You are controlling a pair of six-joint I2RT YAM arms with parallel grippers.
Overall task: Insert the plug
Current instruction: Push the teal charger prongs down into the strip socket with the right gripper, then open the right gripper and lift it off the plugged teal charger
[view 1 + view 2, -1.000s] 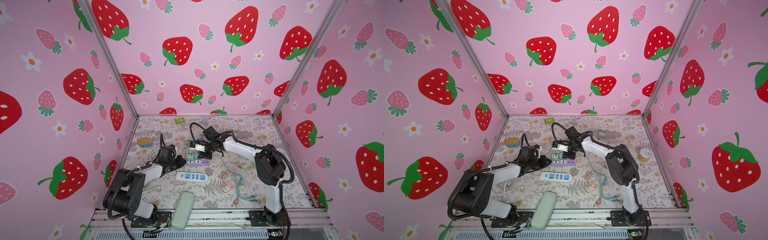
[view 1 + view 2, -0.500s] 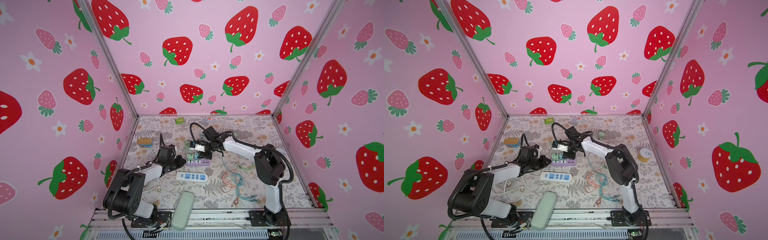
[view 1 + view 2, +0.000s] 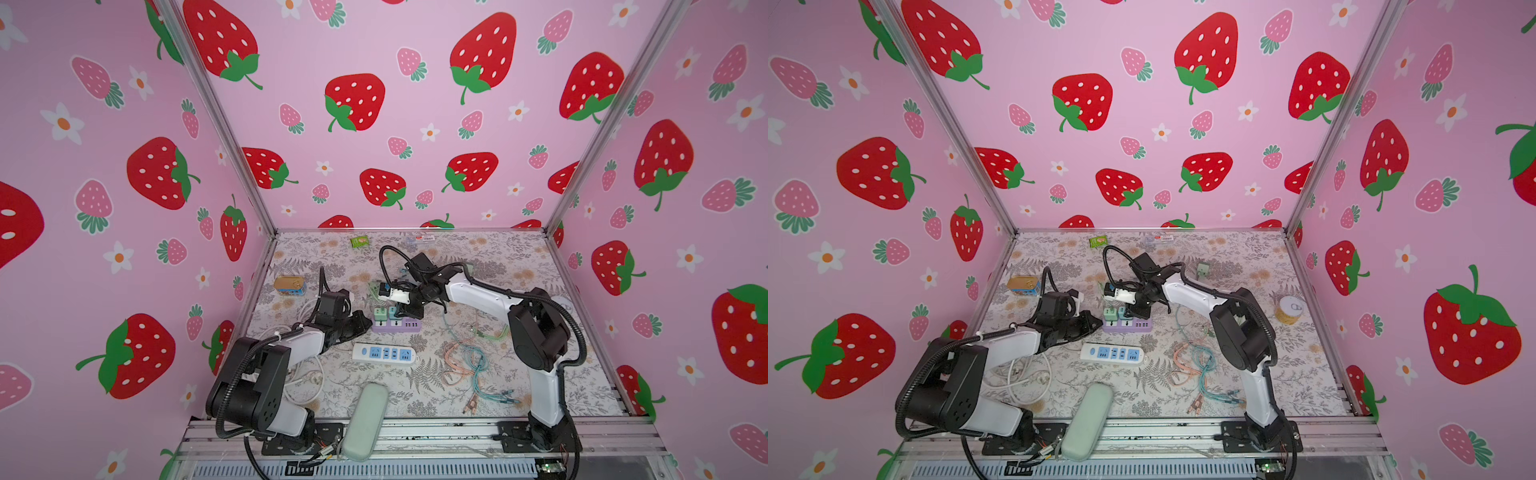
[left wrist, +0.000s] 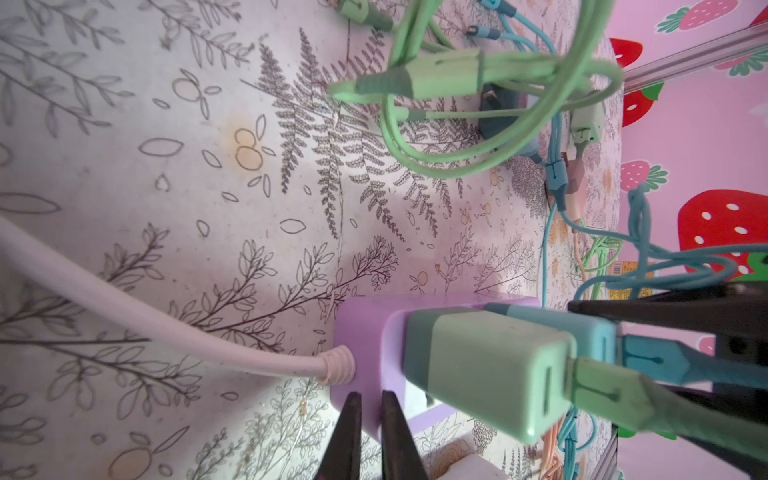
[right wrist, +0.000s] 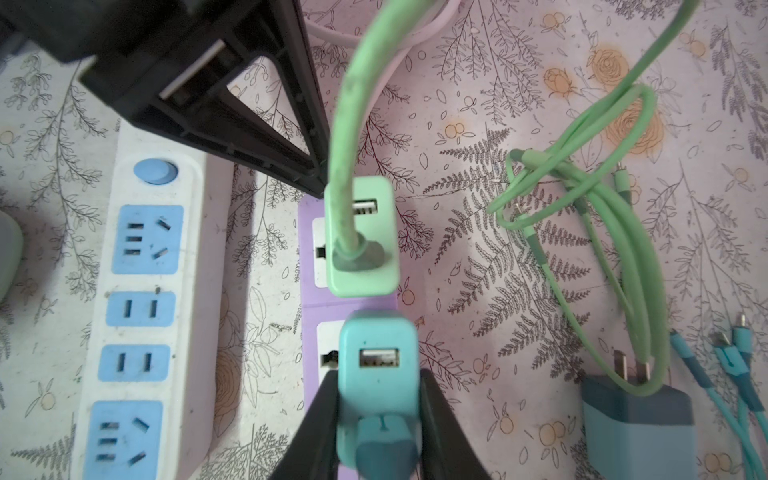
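Evidently nothing has shifted: right claw (image 5: 378, 384) stays clamped on the teal plug (image 5: 376, 353), upright on the strip (image 3: 405, 326) at three o'clock of the green plug (image 3: 379, 312); left claw (image 4: 371, 401), clenched empty, braces the strip's nine o'clock end. Insertion looks nearly seated.

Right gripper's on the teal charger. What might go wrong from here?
Prongs of the teal charger are hidden beneath it; if misaligned, pushing may tilt or jam it.
Only the shut left gripper seems to brace the purple strip, so it might slide.
The green cable runs beside the right gripper and could snag.
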